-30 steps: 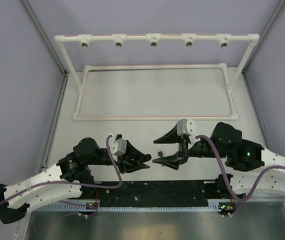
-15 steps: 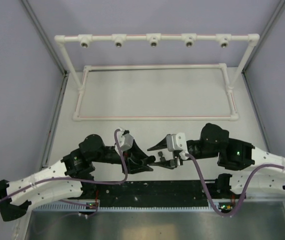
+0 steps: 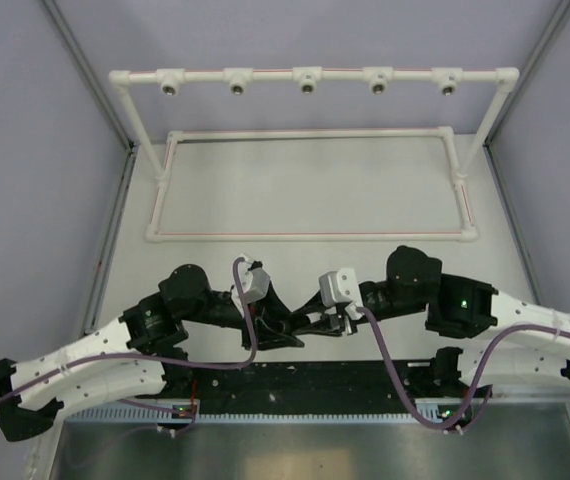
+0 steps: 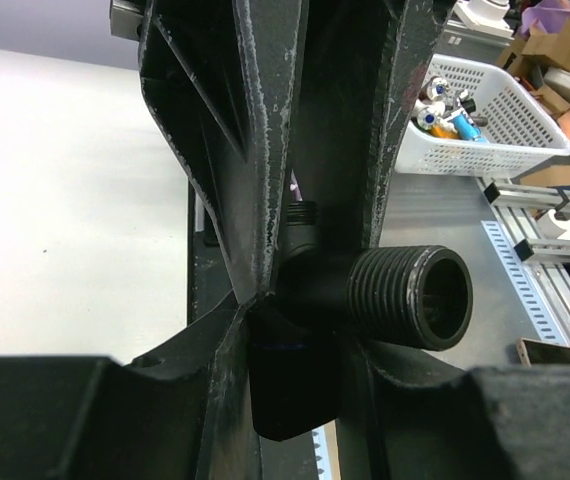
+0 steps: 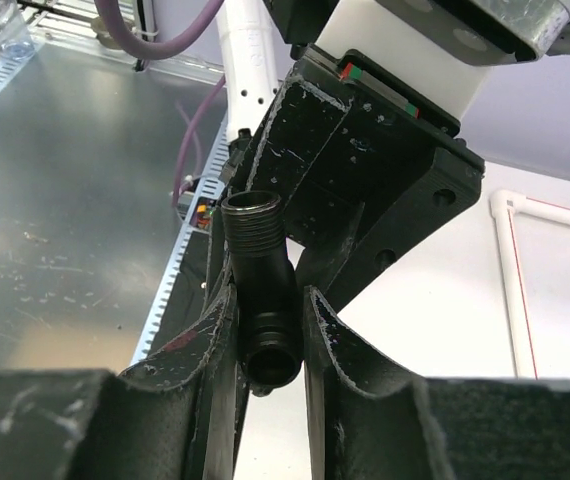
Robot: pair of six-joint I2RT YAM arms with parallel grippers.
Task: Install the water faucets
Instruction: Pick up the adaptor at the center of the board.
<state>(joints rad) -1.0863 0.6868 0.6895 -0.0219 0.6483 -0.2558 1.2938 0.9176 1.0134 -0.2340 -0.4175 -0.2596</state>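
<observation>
Here, both arms meet well above the near part of the bench (image 3: 310, 190), just ahead of their bases. The left gripper (image 3: 287, 326) and the right gripper (image 3: 317, 320) come tip to tip from opposite sides. In the top view they overlap so closely that the small part between them cannot be made out.

The wrist views show it. A black faucet (image 4: 365, 295) sits clamped between the left fingers (image 4: 265, 150). Its body is pinched at the fingers' inner faces, and a threaded, hollow end sticks out sideways to the right, free of the fingers. A second, smaller threaded stub shows just above the body, between the 2 fingers.

In the right wrist view the same faucet (image 5: 263, 290) stands roughly upright, its threaded mouth at the top and a rounded ring at the bottom. The right fingers (image 5: 355, 370) are drawn in against both of its sides, with no gap showing on either side. The left gripper's black body and its white camera mount fill the view directly behind it. So the faucet is held off the bench by both grippers at once.

At the far end of the bench stands a white pipe frame (image 3: 310, 75). It has 5 round sockets along its top bar, well apart from the grippers.
</observation>
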